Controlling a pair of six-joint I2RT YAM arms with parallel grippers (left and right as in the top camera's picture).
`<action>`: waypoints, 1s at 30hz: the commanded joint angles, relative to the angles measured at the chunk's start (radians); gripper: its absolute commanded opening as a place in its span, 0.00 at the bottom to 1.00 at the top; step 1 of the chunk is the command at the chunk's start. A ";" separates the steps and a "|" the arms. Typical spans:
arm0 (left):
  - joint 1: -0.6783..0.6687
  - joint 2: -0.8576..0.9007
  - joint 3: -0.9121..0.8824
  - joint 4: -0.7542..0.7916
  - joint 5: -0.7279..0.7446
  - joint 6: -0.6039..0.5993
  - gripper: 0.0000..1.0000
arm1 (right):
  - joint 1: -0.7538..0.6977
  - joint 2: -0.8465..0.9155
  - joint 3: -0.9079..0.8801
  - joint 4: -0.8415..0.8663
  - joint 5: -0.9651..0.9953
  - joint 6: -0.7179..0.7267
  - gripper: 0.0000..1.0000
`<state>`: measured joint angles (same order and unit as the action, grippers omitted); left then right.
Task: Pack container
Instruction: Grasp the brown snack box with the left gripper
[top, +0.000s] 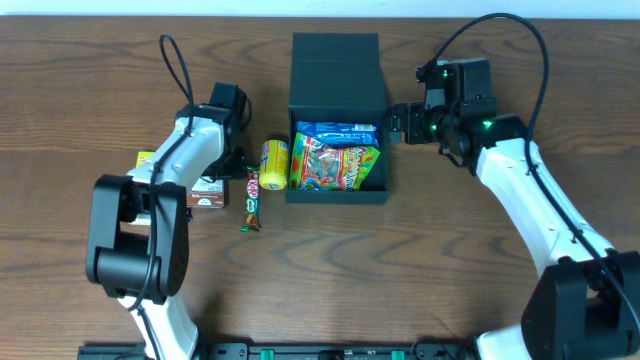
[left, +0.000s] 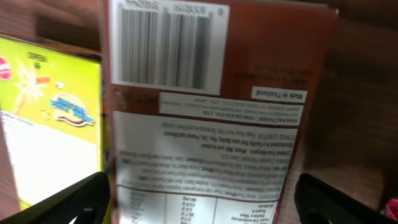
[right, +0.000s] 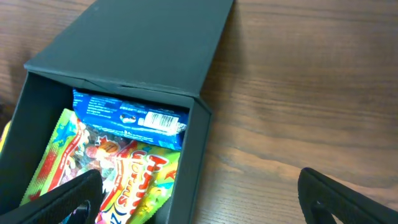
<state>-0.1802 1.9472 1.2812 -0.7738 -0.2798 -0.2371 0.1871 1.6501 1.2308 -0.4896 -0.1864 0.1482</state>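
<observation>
The dark teal container (top: 337, 196) stands open at the table's middle, its flap lid (top: 336, 68) folded back. Inside lie a colourful gummy bag (top: 335, 166) and a blue packet (top: 336, 131); both show in the right wrist view (right: 118, 171) (right: 130, 118). My right gripper (top: 398, 124) is open, straddling the container's right wall (right: 193, 168). My left gripper (top: 212, 182) is open directly over a brown snack box (left: 211, 106), its fingers on either side. A yellow-green box (left: 50, 112) lies beside it.
A yellow round packet (top: 274, 164) and a chocolate bar (top: 252, 199) lie just left of the container. Bare wood table lies right of the container (right: 298, 93).
</observation>
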 joint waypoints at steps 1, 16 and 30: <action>0.004 0.024 -0.017 0.002 0.018 0.005 0.95 | -0.005 -0.008 0.012 -0.001 0.003 -0.016 0.99; 0.005 0.028 -0.018 0.005 0.018 0.005 0.89 | -0.005 -0.008 0.012 -0.001 0.003 -0.031 0.99; 0.005 0.027 -0.045 0.022 0.018 -0.014 0.78 | -0.005 -0.008 0.012 0.000 0.003 -0.034 0.99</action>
<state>-0.1802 1.9564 1.2514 -0.7506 -0.2611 -0.2398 0.1871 1.6501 1.2308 -0.4896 -0.1864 0.1329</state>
